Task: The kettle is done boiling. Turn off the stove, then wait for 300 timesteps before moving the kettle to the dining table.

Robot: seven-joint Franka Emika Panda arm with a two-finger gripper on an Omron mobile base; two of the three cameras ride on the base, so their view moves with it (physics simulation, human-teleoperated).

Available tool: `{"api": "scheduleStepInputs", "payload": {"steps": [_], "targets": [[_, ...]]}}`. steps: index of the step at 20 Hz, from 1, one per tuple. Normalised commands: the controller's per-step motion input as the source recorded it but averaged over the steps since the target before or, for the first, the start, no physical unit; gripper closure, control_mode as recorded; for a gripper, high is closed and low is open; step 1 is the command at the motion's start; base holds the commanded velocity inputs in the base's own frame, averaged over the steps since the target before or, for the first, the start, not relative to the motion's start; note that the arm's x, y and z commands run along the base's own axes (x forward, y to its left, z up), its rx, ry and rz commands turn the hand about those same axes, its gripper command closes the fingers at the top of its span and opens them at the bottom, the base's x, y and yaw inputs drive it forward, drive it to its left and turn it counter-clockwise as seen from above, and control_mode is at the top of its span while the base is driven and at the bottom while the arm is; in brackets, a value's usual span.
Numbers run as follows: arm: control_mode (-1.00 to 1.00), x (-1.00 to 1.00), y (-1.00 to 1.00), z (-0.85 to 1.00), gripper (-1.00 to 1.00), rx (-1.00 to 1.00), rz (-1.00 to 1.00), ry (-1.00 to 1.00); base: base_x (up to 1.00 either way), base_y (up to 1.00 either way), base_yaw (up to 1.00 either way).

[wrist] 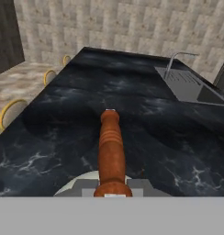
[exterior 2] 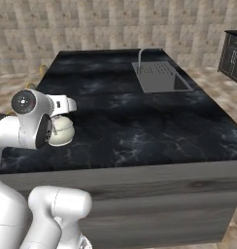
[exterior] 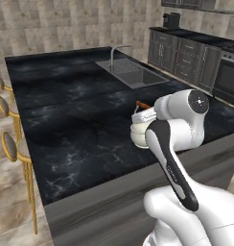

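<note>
Kettle [exterior: 138, 132]: small white-silver body with red-orange handle [wrist: 110, 151], positioned at the near short edge of the dining table [exterior 2: 140, 126], toward the stool-side end; whether it rests on the marble or hangs just above it cannot be told. Gripper [wrist: 112, 192]: closed tight on the kettle handle, seen from above in the hand view. Tabletop: glossy black veined marble, broad bare run between the kettle and the inset sink [exterior: 135, 74] with faucet [exterior: 115, 52] at the far end. Gold-framed stools [exterior: 16, 149] line the left long edge. Stove [exterior: 228, 79]: well apart, against the right-hand wall, on the near side of the dark cabinets [exterior: 183, 55].
</note>
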Motion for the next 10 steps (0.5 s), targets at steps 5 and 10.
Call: {"api": "scheduleStepInputs", "payload": {"steps": [5, 10], "targets": [[1.0, 0.0, 0.0, 0.0, 1.0, 0.0, 0.0, 0.0, 0.26, 0.66, 0.0], [1.0, 0.0, 0.0, 0.0, 1.0, 0.0, 0.0, 0.0, 0.04, 0.25, 0.0]]}}
